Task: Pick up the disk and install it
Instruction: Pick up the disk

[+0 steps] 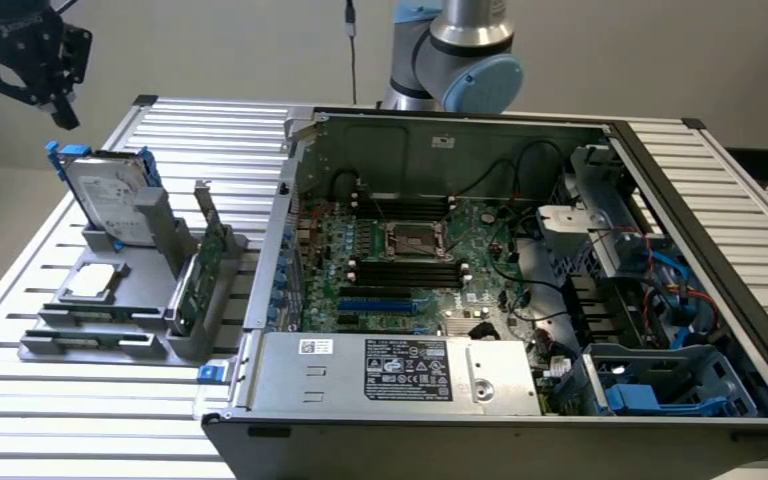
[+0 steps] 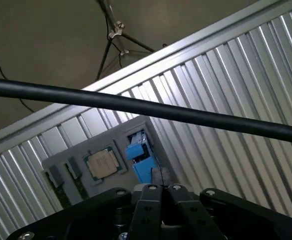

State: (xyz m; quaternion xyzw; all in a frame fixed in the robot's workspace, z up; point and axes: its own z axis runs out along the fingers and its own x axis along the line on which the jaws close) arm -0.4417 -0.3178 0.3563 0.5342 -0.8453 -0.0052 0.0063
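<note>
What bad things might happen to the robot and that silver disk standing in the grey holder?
The gripper hangs above the disk with its fingers shut; going down like that, it might bump the disk's top edge instead of gripping it.
The disk stands upright in the holder beside the green card; a crooked pull might knock the card.
Cables cross the open computer case; the disk might snag there.

Bright even light, glare on the slatted table, soft shadows inside the open computer case
</note>
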